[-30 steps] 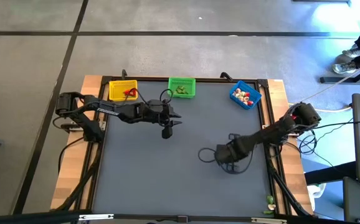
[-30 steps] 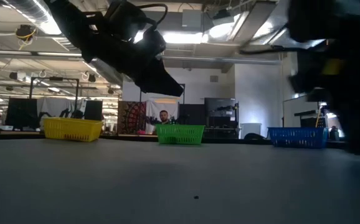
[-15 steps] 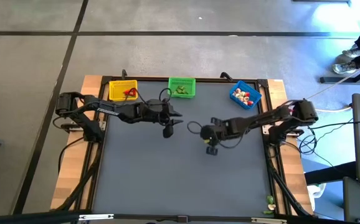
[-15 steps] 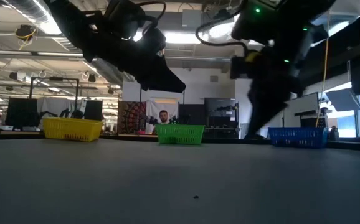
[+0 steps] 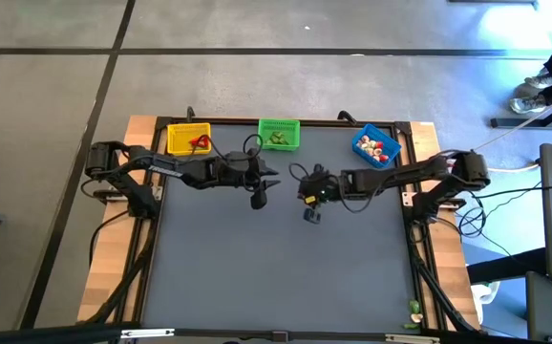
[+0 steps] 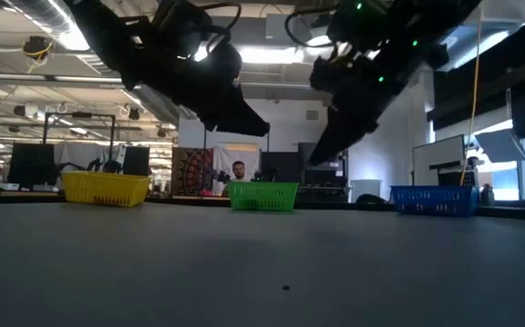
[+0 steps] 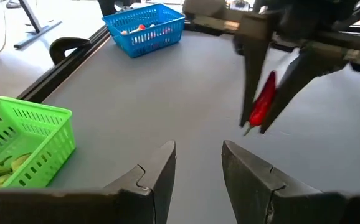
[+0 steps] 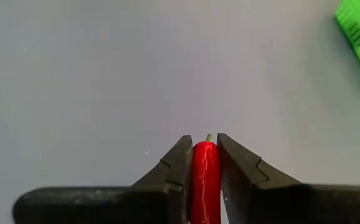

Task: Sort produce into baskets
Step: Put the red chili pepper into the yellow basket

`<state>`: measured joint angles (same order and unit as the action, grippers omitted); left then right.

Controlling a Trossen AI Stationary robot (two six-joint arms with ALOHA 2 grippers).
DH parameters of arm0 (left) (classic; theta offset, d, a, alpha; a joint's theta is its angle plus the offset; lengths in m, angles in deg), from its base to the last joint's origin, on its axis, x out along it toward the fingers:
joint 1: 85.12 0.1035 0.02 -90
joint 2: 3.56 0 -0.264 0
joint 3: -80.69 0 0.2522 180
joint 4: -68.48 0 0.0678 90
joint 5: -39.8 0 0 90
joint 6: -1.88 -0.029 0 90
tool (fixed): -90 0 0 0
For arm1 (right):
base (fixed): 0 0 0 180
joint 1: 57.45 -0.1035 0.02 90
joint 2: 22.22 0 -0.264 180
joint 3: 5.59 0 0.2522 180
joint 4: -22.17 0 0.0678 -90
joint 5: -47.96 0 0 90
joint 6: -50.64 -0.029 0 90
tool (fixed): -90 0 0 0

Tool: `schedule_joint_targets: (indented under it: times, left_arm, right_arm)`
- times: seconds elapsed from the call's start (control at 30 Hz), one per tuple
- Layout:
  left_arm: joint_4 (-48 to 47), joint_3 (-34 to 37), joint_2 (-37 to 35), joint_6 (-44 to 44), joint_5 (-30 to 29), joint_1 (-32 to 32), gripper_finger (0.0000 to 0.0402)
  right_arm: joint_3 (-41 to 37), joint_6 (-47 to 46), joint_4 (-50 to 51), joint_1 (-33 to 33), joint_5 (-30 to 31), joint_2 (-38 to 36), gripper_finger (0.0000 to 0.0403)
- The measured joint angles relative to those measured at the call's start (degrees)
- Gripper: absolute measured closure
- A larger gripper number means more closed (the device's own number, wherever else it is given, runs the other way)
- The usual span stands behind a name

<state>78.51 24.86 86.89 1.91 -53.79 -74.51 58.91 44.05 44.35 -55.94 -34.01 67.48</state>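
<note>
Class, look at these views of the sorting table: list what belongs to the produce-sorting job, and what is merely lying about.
Belongs to the job:
red chilli, held in the right gripper
yellow basket
green basket
blue basket
left gripper, open, waiting mid-table

Lying about:
small green item on the table's grey top
cables beside the table

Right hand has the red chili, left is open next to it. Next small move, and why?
Probably carry on toward the left hand for a handover: the right hand holds the red chili in front of its open fingers, and the yellow basket with red pieces sits on the left arm's side.
</note>
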Motion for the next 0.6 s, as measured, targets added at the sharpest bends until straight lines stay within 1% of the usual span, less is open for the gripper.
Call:
schedule_joint_targets:
  times: [0.07, 0.2, 0.4, 0.5, 0.6]
  left_arm:
    - [-0.65, 0.0, 0.0, 0.0, 0.02, -0.07, 0.0274]
    - [-1.35, 0.0, 0.0, -0.01, 0.02, -0.13, 0.0274]
    - [-2.19, 0.0, 0.0, -0.29, 0.0, -0.11, 0.0274]
    - [-2.18, 0.0, 0.0, -0.83, 0.0, -0.12, 0.0274]
    - [-2.16, 0.0, 0.0, -0.93, 0.02, -0.11, 0.0274]
  right_arm:
    - [-0.38, 0.05, -1.98, 0.71, -0.09, 1.16, 0.0345]
    - [-1.81, 0.86, -10.47, 0.93, -2.73, 5.23, 0.0345]
    - [-1.84, 1.04, -16.31, 0.76, -3.12, 10.62, 0.0342]
    - [-1.66, 0.91, -16.0, 0.77, -2.77, 12.8, 0.032]
    - [-1.62, 0.63, -16.68, 0.77, -2.57, 13.43, 0.0281]
